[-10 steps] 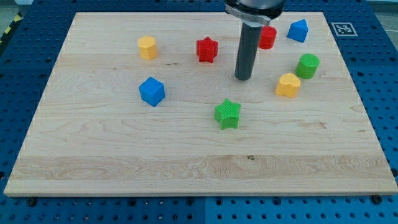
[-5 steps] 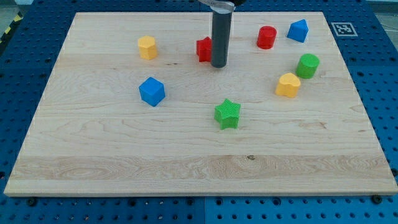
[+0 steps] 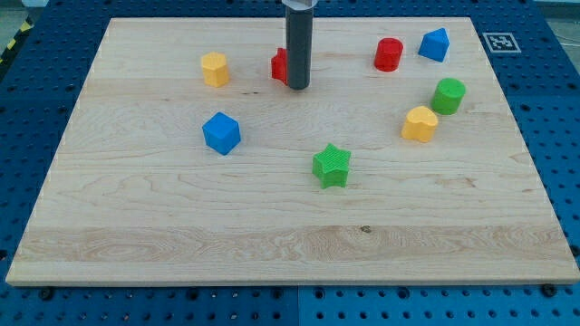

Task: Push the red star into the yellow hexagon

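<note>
Pushing the red star (image 3: 280,65) leftward is the step we judge to be in hand, and doing it well means keeping our line of push aimed straight at the yellow hexagon (image 3: 215,69). We work on the wooden board (image 3: 272,235), the largest thing in view, lying on a blue perforated table (image 3: 18,136). Our rod (image 3: 298,45) comes down from the far edge, and my tip (image 3: 298,87) rests on the board at the star's right side, apparently touching it; the rod hides most of the star, so we cannot be sure of the contact. The hexagon sits to the left of the star, at about the same depth, with bare wood between them. We should therefore drive left with the tip centred on the star, since an off-centre push would likely spin it or let it slip to the near or far side.

Other blocks stand clear of that path: a blue cube (image 3: 221,133) near-left, a green star (image 3: 332,166) nearer to us, and on the right a green cylinder (image 3: 448,95), a yellow heart-like block (image 3: 420,123), a blue block (image 3: 435,44) and a red cylinder (image 3: 389,54).

We carry no pincer at all: nothing opens or closes, and the rod holds nothing, only pressing sideways.
</note>
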Tool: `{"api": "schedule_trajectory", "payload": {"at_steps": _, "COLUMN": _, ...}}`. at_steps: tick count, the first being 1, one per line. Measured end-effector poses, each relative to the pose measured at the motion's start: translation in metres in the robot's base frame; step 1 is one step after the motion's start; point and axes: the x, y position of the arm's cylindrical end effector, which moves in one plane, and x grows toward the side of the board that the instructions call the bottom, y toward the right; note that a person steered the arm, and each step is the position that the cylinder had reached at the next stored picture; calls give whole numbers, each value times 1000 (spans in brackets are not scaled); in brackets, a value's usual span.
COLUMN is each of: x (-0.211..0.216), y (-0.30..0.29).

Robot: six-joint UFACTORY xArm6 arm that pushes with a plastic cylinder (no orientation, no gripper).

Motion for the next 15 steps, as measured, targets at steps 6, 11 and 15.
{"api": "schedule_trajectory", "payload": {"at_steps": 6, "x": -12, "y": 55}}
{"api": "schedule_trajectory", "payload": {"at_steps": 11, "x": -43, "y": 3}}
{"api": "schedule_trajectory", "payload": {"at_steps": 15, "x": -43, "y": -62}}
